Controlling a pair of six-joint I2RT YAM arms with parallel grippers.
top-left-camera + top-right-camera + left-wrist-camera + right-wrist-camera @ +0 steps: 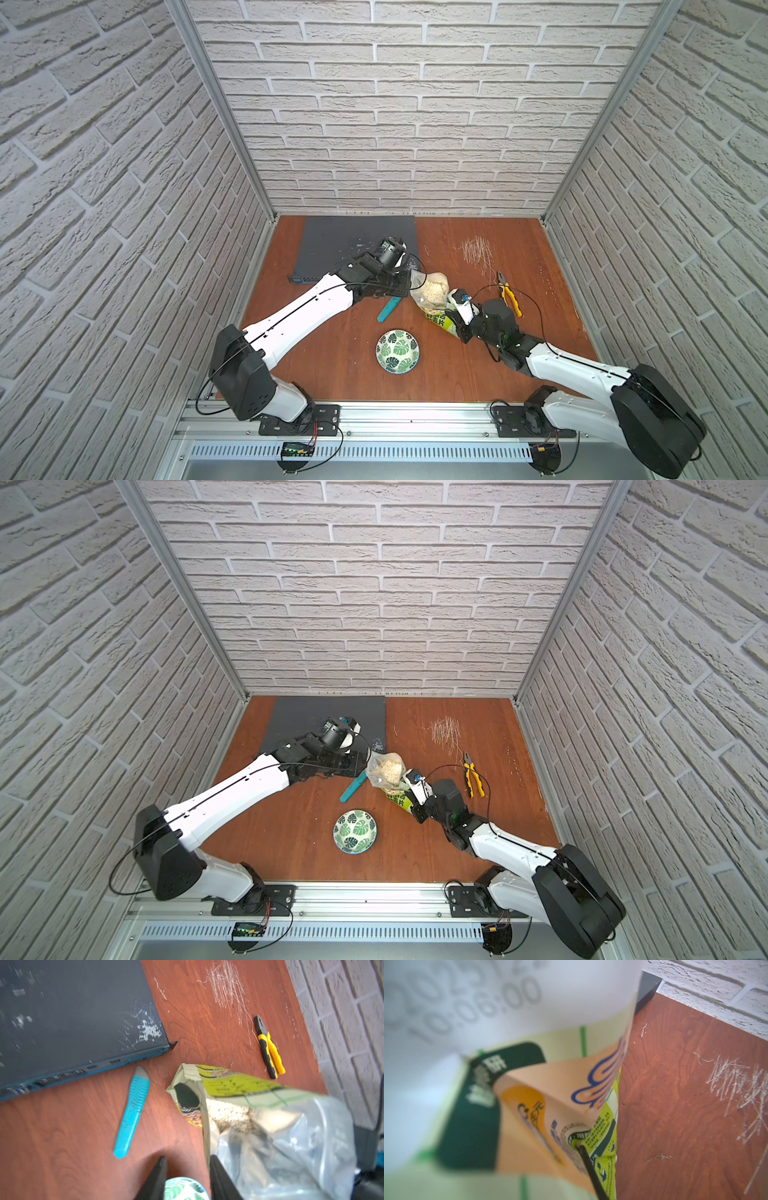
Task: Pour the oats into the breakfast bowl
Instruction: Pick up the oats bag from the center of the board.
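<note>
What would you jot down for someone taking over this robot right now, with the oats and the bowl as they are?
Left hand: open, at the clear top of the oat pouch, gripping nothing.
Right hand: shut on the oat pouch, low on its green printed part.
Oats: inside the pouch, showing through its clear part.
Breakfast bowl: empty, on the table, apart from the pouch, nearer the robot's base.
Done: pouch grasped.
Left: carry the pouch over the bowl, tip it, pour.
</note>
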